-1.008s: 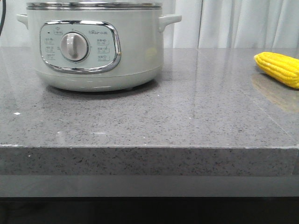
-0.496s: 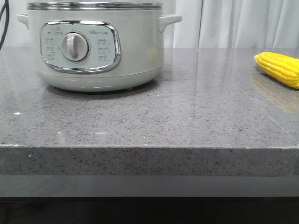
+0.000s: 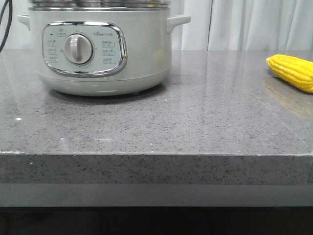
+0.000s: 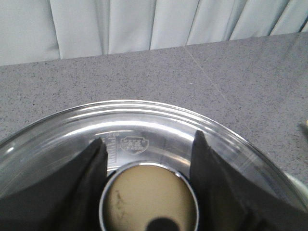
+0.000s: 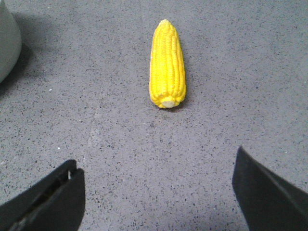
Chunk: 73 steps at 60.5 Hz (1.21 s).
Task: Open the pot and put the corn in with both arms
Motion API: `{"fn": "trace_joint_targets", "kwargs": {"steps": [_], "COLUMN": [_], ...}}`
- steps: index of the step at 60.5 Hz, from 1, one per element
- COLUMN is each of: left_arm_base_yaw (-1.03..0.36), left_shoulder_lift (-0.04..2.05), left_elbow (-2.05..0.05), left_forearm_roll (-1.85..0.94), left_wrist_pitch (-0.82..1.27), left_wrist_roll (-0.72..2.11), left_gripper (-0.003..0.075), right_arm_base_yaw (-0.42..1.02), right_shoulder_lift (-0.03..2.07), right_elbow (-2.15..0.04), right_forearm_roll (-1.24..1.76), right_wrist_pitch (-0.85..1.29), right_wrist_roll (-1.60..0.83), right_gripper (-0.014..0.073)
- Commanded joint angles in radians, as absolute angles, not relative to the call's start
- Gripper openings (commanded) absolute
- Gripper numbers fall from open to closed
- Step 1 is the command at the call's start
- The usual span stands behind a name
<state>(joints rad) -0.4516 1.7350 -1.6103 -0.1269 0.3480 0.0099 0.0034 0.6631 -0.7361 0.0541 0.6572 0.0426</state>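
The pale-green pot point(image 3: 98, 54) stands at the back left of the grey stone table, dial facing me. Its glass lid point(image 4: 144, 120) fills the left wrist view. My left gripper point(image 4: 148, 136) is over the lid, its black fingers pressed against both sides of the round tan, chrome-ringed knob point(image 4: 149, 197). The yellow corn point(image 3: 293, 71) lies at the table's right edge. In the right wrist view the corn point(image 5: 167, 62) lies flat ahead of my right gripper point(image 5: 156, 159), which is wide open, empty and apart from it. Neither gripper shows in the front view.
The table point(image 3: 195, 122) has a thick front edge. White curtains point(image 3: 244, 24) hang behind it. A dark cable point(image 3: 4, 24) hangs at the far left next to the pot. The pot's side point(image 5: 7, 38) shows at the edge of the right wrist view.
At the top of the pot the lid's rim has shifted: a gap shows over the steel rim where it sat flush before. The corn has not moved.
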Motion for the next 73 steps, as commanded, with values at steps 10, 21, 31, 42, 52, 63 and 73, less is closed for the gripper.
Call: {"fn": "trace_joint_targets", "kwargs": {"steps": [10,21,31,42,52,63,73], "left_arm_base_yaw": [-0.458,-0.458,-0.458,-0.458,-0.458,-0.458,-0.458], "left_shoulder_lift": [1.603,1.511,1.400,1.231,1.066,0.866,0.706], "left_elbow": [-1.710,-1.712,-1.708,-1.589,-1.405,-1.195,-1.062], "left_forearm_roll": [-0.139,-0.095,-0.034,0.005,0.000,-0.021,-0.040], "left_wrist_pitch": [0.288,0.334,0.433,0.484,0.477,0.477,0.485], "left_wrist_roll": [0.006,0.006,0.006,0.000,0.000,0.000,0.000], "left_gripper": [0.0239,0.0239,0.0239,0.0239,0.0239,0.0239,0.0239], "right_arm_base_yaw": [0.005,0.005,0.005,0.005,0.005,0.005,0.005], "right_shoulder_lift": [0.671,0.671,0.671,0.671,0.671,0.671,0.671], "right_elbow": [-0.765,-0.765,-0.765,-0.765,-0.765,-0.765,-0.765], "right_forearm_roll": [0.048,0.048,0.048,0.048,0.048,0.048,0.048], "right_wrist_pitch": [0.584,0.584,0.589,0.590,0.590,0.590,0.590], "right_wrist_roll": [0.034,0.034,0.034,0.034,0.034,0.034,0.034], "right_gripper": [0.0634,0.0634,0.0634,0.0634,0.0634,0.0634,0.0634]}}
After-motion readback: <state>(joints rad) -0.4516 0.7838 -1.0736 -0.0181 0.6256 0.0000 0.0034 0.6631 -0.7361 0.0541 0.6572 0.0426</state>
